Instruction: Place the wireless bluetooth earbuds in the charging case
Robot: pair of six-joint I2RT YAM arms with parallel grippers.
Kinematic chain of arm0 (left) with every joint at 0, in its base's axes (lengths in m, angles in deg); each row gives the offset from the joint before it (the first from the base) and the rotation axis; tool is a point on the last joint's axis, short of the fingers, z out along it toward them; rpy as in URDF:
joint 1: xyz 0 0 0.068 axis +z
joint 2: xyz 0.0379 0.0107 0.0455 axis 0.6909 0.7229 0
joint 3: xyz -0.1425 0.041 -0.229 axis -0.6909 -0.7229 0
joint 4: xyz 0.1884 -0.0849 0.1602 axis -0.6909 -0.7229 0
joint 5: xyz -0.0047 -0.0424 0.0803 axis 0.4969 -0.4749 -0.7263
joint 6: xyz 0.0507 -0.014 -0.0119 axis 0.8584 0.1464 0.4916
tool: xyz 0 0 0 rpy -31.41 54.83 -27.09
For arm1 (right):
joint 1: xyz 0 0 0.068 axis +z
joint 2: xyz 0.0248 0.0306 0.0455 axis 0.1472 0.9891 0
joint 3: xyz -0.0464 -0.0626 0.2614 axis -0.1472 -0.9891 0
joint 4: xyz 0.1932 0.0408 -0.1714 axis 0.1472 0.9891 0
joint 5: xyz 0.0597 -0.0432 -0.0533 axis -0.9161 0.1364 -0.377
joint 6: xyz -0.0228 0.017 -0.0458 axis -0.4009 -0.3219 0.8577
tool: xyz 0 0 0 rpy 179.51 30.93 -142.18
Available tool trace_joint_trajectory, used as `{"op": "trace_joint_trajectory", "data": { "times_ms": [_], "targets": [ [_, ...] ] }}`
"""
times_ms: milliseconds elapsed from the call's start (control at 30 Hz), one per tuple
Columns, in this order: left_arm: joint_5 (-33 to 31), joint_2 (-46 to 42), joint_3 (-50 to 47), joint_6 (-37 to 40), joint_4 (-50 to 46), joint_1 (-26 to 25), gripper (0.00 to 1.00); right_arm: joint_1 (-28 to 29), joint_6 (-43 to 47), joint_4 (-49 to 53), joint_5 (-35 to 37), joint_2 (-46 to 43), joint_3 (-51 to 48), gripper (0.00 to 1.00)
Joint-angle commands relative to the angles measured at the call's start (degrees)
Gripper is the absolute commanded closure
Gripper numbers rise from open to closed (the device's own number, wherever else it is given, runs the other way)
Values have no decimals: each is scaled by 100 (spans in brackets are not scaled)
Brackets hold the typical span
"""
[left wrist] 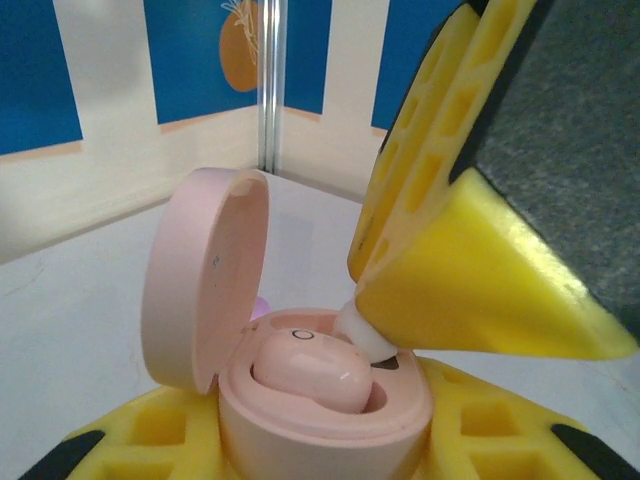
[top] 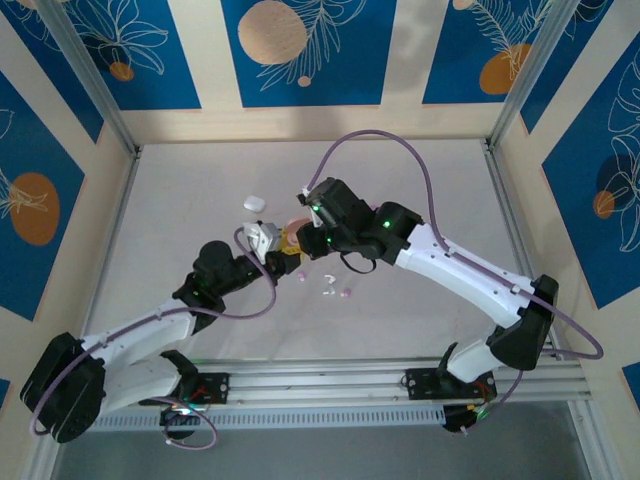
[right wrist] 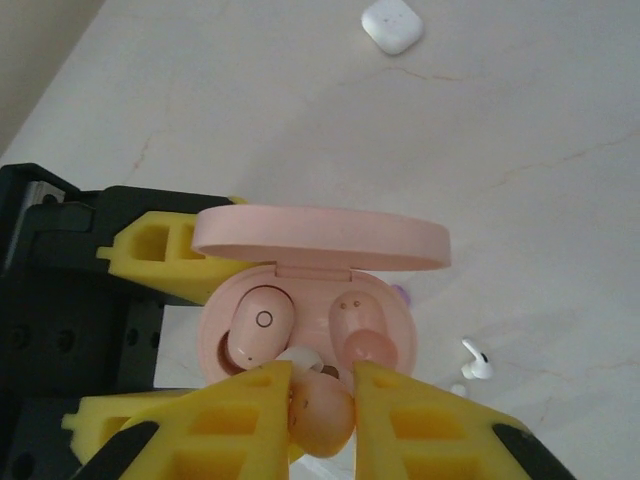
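While the right claw (right wrist: 322, 400) is pinched narrow on a pink earbud (right wrist: 325, 418), the bud's pale tip points forward at the charging case (right wrist: 310, 372), which sits directly ahead of the fingertips and all but touches them. In the left wrist view that pale tip rests at the case's rim, not down in a socket. Just ahead and left of the claw, a second pink earbud (right wrist: 258, 325) lies seated in its well. Just ahead and right is the free socket (right wrist: 362, 322), with nothing in it. Beyond both, the lid (right wrist: 320, 238) stands fully open. The left claw (top: 268, 238) is closed on the case from the claw's left side and holds it up off the table (right wrist: 520, 180).

Further out to the claw's right, a white earbud (right wrist: 477, 360) with a stem lies loose on the table, and a purple speck shows behind the case. Far ahead and to the right lies a closed white case (right wrist: 392, 24).

By my reading the pink pair is half done: one bud is in, and the other is held at the mouth of the case and must yet be lined up with the free socket, pressed home and let go. The loose buds and the other case look untouched.
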Motion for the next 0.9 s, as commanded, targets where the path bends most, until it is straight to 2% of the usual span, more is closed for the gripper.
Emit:
{"op": "trace_joint_trajectory", "data": {
  "times_ms": [0,100,400,533,867],
  "targets": [
    [113,-176,148,-105,637,-38,68,6,200,372,136,113,219,81],
    [241,-298,166,56,339,-37,68,-7,235,327,78,-4,169,81],
    [239,-707,-31,515,-28,-38,67,-353,326,504,-710,-248,265,81],
    [247,-770,27,667,-188,-38,67,-411,376,789,-669,-191,377,82],
    [268,-1017,127,871,-798,-37,67,-432,415,751,-859,-380,301,82]
  ]
}}
